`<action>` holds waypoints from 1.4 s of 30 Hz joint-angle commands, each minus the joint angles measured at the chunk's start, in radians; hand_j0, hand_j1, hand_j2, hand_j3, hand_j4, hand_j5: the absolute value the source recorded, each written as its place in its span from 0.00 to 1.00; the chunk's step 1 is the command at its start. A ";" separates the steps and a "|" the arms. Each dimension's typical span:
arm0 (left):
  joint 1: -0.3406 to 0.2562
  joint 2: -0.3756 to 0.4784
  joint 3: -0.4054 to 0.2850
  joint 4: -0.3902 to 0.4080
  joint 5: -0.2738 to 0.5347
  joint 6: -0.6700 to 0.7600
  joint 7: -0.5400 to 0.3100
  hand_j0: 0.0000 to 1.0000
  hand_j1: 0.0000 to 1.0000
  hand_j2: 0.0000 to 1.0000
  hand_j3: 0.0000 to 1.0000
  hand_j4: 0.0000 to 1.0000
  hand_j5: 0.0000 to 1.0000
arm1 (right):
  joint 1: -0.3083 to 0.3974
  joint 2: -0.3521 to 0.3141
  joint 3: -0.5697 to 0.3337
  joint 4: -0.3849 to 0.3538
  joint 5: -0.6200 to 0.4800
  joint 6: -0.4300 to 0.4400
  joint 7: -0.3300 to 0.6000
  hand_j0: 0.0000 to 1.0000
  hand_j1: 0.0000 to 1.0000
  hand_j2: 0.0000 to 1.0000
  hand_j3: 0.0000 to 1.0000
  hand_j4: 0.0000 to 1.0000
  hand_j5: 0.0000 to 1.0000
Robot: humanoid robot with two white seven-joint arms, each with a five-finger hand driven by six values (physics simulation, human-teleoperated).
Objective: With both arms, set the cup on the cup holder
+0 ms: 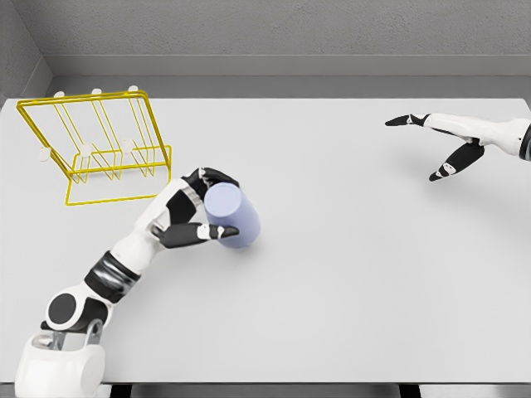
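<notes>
A pale lavender cup (232, 215) stands on the white table (348, 274), left of the middle. My left hand (206, 207) is wrapped around it, thumb at the near side and fingers over the far rim. The yellow wire cup holder (104, 145) with white-tipped pegs stands at the back left, just beyond the hand and apart from the cup. My right hand (436, 149) hovers at the far right with its fingers spread and holds nothing.
A grey wall runs along the table's far edge. The table's front edge lies close to the bottom of the view. No other objects lie on the table.
</notes>
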 commanded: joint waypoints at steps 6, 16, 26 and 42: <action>-0.012 0.047 0.070 -0.022 0.094 -0.004 0.001 0.45 0.45 0.45 0.45 0.45 0.45 | 0.000 0.001 -0.002 0.000 -0.007 0.002 0.000 1.00 1.00 1.00 1.00 1.00 1.00; -0.094 0.116 0.109 -0.023 0.154 -0.004 0.001 0.45 0.45 0.45 0.45 0.45 0.45 | 0.000 0.001 -0.002 0.000 -0.007 0.002 0.000 1.00 1.00 1.00 1.00 1.00 1.00; -0.193 0.164 0.166 -0.022 0.171 0.005 0.001 0.45 0.45 0.45 0.45 0.45 0.45 | 0.000 0.002 -0.002 0.000 -0.007 0.002 0.000 1.00 1.00 1.00 1.00 1.00 1.00; -0.288 0.208 0.229 0.052 0.172 0.050 0.001 0.45 0.45 0.45 0.45 0.45 0.45 | -0.002 0.004 0.000 0.000 -0.006 0.002 0.000 1.00 1.00 1.00 1.00 1.00 1.00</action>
